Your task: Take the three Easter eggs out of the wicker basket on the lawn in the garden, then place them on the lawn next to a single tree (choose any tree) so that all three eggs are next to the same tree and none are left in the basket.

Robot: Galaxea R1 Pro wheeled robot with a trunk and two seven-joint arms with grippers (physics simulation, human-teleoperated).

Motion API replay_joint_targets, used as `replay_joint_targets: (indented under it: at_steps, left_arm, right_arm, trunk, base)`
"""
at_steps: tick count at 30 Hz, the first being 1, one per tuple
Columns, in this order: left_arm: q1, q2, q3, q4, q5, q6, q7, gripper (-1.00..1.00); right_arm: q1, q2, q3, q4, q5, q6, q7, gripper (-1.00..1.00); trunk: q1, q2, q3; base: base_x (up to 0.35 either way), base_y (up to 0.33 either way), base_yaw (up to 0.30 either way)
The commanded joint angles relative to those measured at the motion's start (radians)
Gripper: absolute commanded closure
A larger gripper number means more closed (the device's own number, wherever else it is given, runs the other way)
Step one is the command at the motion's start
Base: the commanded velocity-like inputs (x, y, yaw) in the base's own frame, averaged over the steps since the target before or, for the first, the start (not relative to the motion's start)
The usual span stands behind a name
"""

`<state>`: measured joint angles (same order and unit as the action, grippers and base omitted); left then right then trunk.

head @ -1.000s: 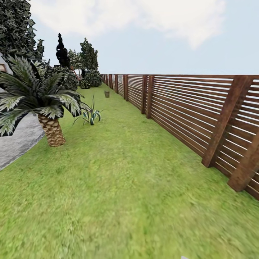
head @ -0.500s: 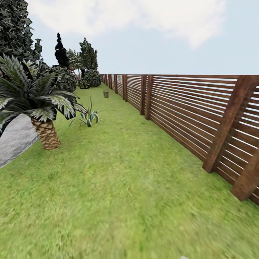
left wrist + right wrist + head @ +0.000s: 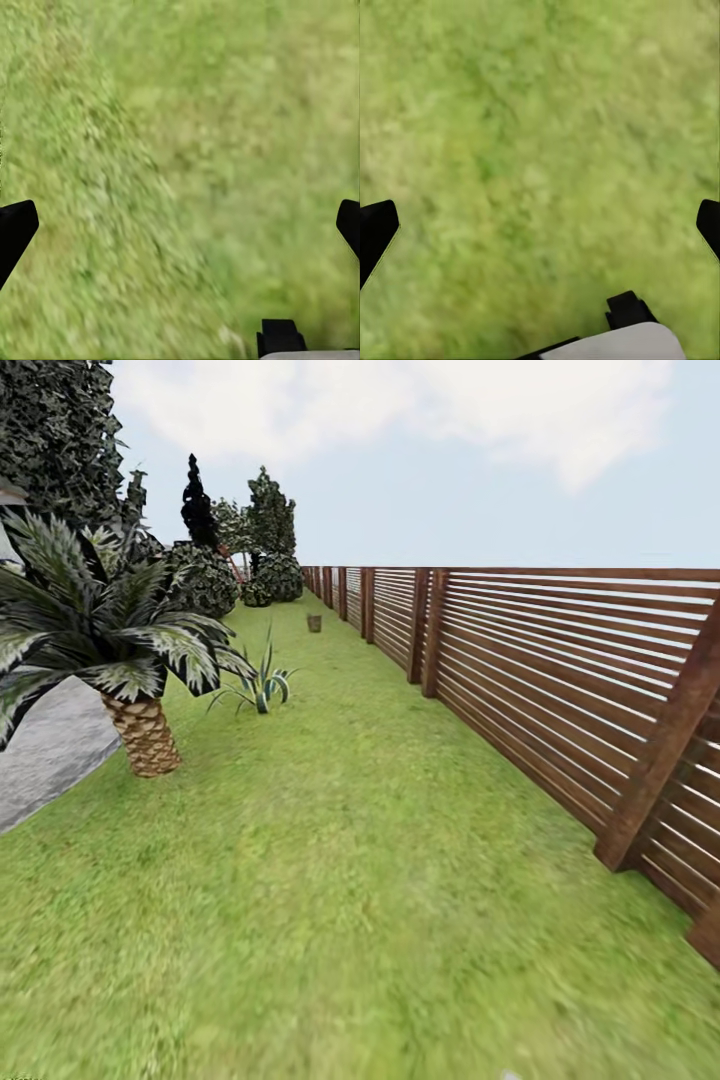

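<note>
The lawn (image 3: 360, 880) runs ahead of me as a long strip of grass. Far down it, near the fence, stands a small brown basket-like shape, the wicker basket (image 3: 314, 623); it is too small to tell what it holds, and the Easter eggs are hidden at this distance. Trees with dark speckled foliage stand at the far end (image 3: 272, 512) and close at the upper left (image 3: 60, 440). In the left wrist view my left gripper (image 3: 180, 225) is open over bare grass. My right gripper (image 3: 540, 225) is open too, with only grass between its fingers.
A brown slatted wooden fence (image 3: 560, 680) lines the right side. A short palm (image 3: 130, 660) with a scaly trunk stands at the left, beside a grey paved patch (image 3: 45, 750). A spiky plant (image 3: 262, 688) and round shrubs (image 3: 205, 580) lie further on. A black tree (image 3: 198, 510) stands beyond.
The whole head view has shifted: the fence posts have slid nearer and the palm, plant and basket sit further right in the picture, so the camera has moved. Nothing else changed.
</note>
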<state>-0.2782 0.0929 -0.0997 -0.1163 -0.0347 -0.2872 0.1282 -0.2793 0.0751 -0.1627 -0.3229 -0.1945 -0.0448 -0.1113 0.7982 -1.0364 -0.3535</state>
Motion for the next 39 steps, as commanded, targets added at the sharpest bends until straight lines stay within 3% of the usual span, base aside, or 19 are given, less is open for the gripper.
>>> replay_joint_targets:
  at_steps: [1,8,19,39]
  left_arm:
    - [-0.001,0.0,-0.008,0.001,-0.004,-0.003,0.008,-1.0]
    - [-0.001,0.0,-0.009,0.001,-0.004,-0.004,0.008,-1.0]
    - [-0.001,0.0,-0.009,0.001,-0.004,-0.004,0.008,-1.0]
    - [-0.001,-0.001,-0.009,0.001,-0.004,-0.004,0.008,-1.0]
  right_arm:
    - [0.0,0.0,0.002,0.0,-0.011,-0.004,-0.002,-1.0]
    - [0.0,0.001,0.002,0.0,-0.011,-0.004,-0.002,-1.0]
    - [0.0,0.016,0.002,-0.001,-0.008,-0.005,-0.002,-1.0]
    - [0.0,0.017,0.003,-0.001,-0.008,-0.004,-0.002,-1.0]
  trunk:
    - [0.001,-0.001,-0.001]
    - [0.001,-0.001,-0.001]
    - [0.001,-0.001,-0.001]
    - [0.001,-0.001,-0.001]
  base:
    - [0.323,-0.145,0.266]
    - [0.323,-0.145,0.141]
    - [0.323,-0.145,0.006]
    - [0.323,-0.145,0.0]
